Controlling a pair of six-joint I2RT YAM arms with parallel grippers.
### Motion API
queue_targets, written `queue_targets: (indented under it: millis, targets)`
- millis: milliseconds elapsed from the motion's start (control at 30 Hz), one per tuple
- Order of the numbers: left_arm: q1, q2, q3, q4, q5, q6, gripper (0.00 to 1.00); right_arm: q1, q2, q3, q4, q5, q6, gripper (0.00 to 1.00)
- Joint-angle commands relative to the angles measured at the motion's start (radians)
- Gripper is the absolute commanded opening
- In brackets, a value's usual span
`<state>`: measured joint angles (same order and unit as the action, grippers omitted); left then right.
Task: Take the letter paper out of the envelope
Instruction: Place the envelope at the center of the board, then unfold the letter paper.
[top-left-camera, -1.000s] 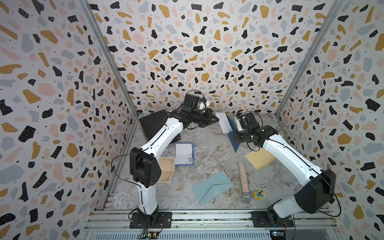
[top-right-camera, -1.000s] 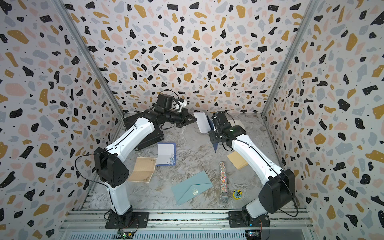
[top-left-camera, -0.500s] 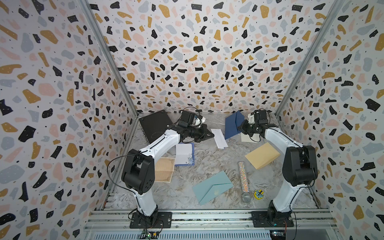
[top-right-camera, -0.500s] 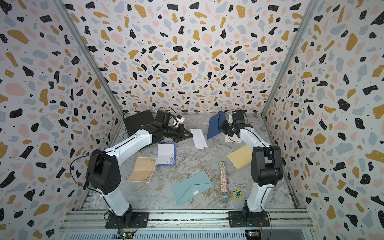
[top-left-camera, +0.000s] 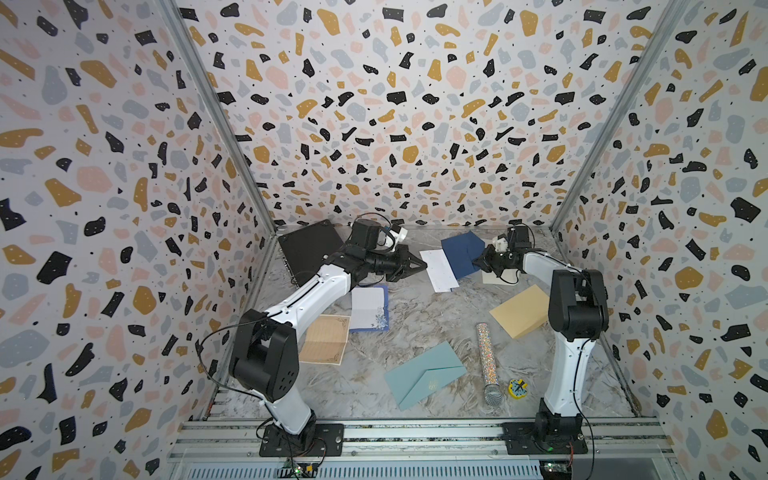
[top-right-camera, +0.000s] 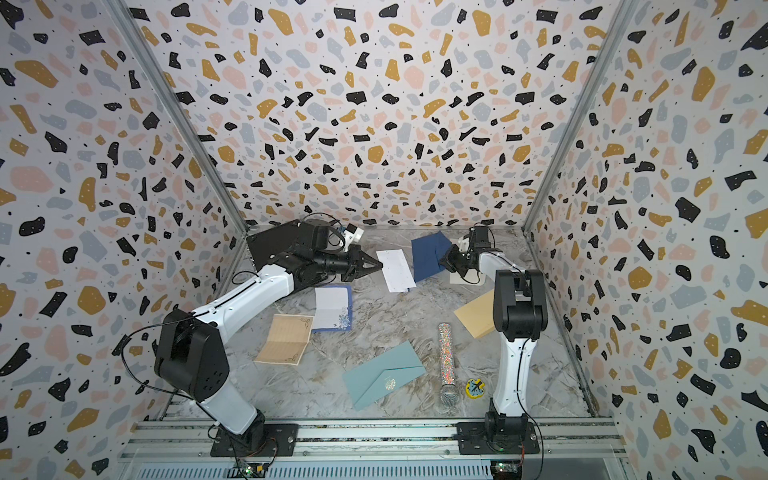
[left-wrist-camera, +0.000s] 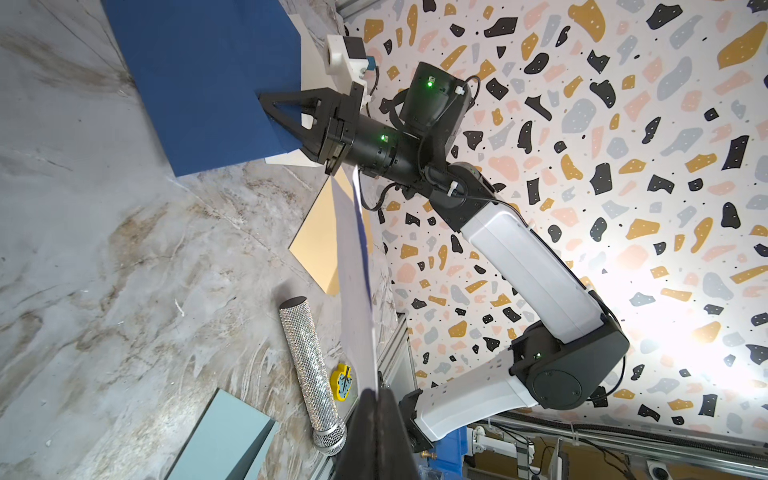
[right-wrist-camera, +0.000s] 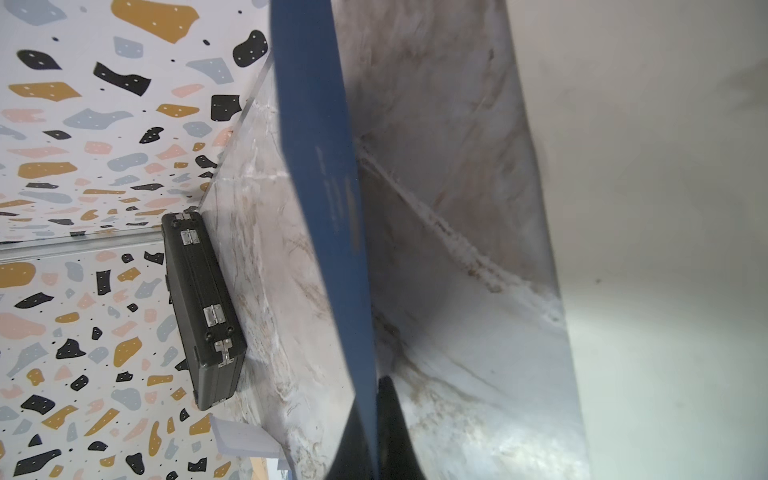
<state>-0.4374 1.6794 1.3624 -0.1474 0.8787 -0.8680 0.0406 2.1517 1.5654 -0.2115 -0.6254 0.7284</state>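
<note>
The white letter paper is fully out of the dark blue envelope and sits just left of it, high over the back of the table. My left gripper is shut on the paper's left edge; in the left wrist view the letter paper shows edge-on. My right gripper is shut on the envelope's right edge. In the right wrist view the envelope runs away from the jaws as a blue strip.
A black case lies at the back left. A blue-bordered card, a tan lined sheet, a teal envelope, a glitter microphone, a yellow clock-shaped piece and a tan envelope lie on the marble table. A cream card lies under the right wrist.
Both arms have come down from a raised pose and drawn apart. The paper, close against the envelope a second ago, now sits clear of it to the left.
</note>
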Motion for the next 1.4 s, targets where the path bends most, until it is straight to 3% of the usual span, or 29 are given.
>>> queue_targets:
  millis: [0,233,433,667,867,967,1167,1367]
  targets:
    - [0.007,0.001,-0.005,0.028,0.011,0.005,0.0,-0.006,0.008,0.078,-0.1,-0.009,-0.084,0.12]
    - [0.014,0.035,0.032,0.012,0.017,0.011,0.0,-0.012,0.021,0.086,-0.13,0.045,-0.098,0.28]
    - [0.016,0.047,0.05,-0.012,0.022,0.026,0.0,-0.012,0.003,0.095,-0.209,0.131,-0.144,0.32]
    - [0.019,0.058,0.07,-0.028,0.025,0.041,0.0,-0.013,-0.07,0.088,-0.253,0.258,-0.153,0.45]
    - [0.02,0.069,0.092,-0.028,0.037,0.042,0.0,-0.009,-0.177,0.104,-0.278,0.364,-0.126,0.47]
    - [0.023,0.078,0.111,-0.024,0.041,0.028,0.0,0.007,-0.276,0.088,-0.271,0.407,-0.071,0.47]
    - [0.023,0.102,0.155,-0.004,0.022,0.0,0.0,0.083,-0.518,-0.131,-0.11,0.389,0.194,0.46]
    - [0.023,0.132,0.159,0.14,0.054,-0.147,0.0,0.128,-0.711,-0.326,-0.051,0.213,0.343,0.48]
